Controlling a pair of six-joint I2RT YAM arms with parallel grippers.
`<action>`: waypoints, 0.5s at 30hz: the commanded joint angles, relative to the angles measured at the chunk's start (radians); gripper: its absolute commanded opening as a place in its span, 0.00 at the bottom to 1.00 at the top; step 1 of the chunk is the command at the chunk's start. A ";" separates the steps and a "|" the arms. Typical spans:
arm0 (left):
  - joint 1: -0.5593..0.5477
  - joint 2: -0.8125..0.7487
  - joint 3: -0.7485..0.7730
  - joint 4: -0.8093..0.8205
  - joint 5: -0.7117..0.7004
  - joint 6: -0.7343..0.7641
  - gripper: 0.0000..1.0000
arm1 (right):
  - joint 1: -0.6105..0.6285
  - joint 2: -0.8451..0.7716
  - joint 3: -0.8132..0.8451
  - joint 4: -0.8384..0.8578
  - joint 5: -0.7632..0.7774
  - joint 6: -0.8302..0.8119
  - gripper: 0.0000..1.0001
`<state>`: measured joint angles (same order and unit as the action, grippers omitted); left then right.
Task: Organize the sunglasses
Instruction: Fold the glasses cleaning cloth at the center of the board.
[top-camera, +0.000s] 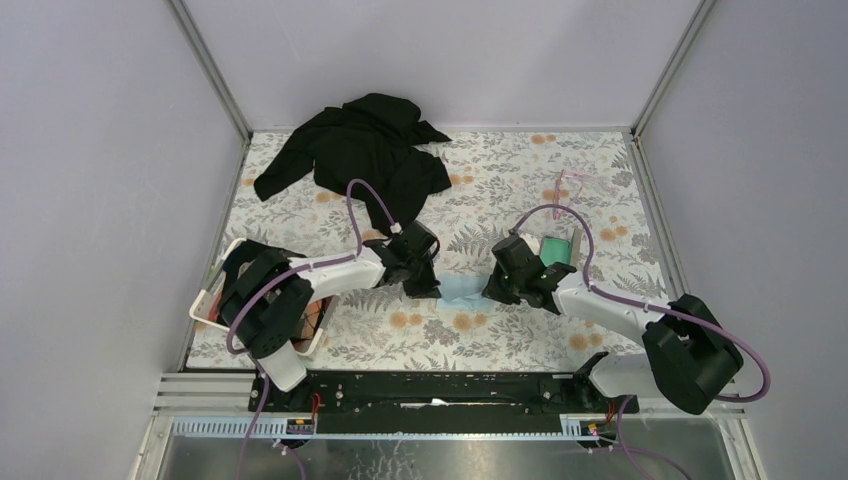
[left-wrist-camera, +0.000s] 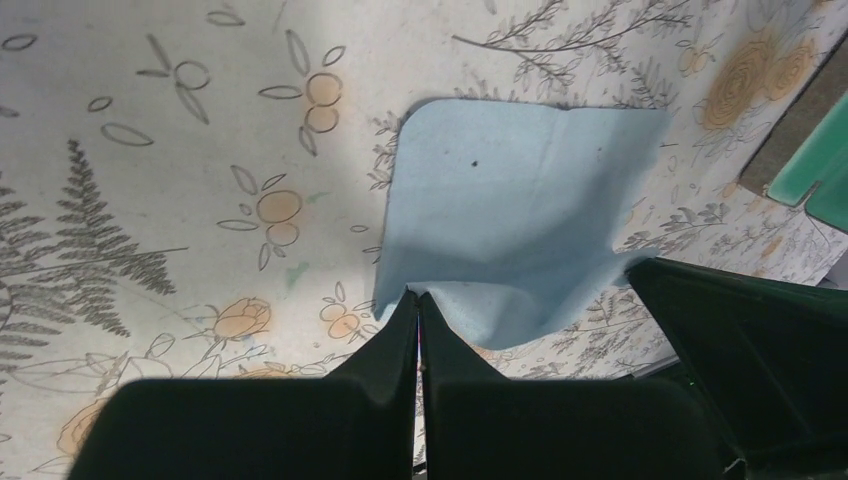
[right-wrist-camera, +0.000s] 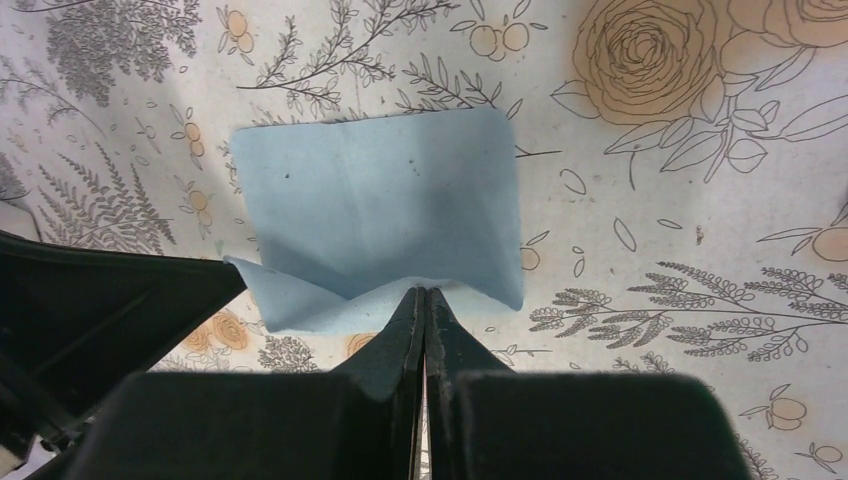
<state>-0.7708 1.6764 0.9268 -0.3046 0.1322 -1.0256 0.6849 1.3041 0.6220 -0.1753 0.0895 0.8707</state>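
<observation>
Near the table's (top-camera: 470, 345) middle, the cloth (top-camera: 462, 292) is being pinched at its edges by both grippers, the left gripper (left-wrist-camera: 418, 296) and right gripper (right-wrist-camera: 423, 291) each clamped on it. Farther off, toward the right edge, the case (top-camera: 556, 249) is lying. Just beyond it the sunglasses (top-camera: 574, 186) are showing only faintly, so their long axis cannot be told.

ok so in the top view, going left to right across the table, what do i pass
white tray → left gripper → light blue cloth → right gripper → green-lined case. The black garment at the back is left out, since it spans several of these.
</observation>
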 joint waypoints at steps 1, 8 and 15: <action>0.005 0.027 0.047 0.033 0.013 0.035 0.00 | -0.015 0.018 0.040 -0.009 0.029 -0.020 0.00; 0.015 0.042 0.052 0.054 0.035 0.032 0.00 | -0.035 0.031 0.035 -0.008 0.035 -0.022 0.00; 0.022 0.055 0.082 0.037 0.013 0.043 0.00 | -0.045 0.040 0.035 -0.005 0.041 -0.022 0.00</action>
<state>-0.7597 1.7172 0.9649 -0.2916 0.1574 -1.0100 0.6514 1.3392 0.6220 -0.1757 0.0940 0.8600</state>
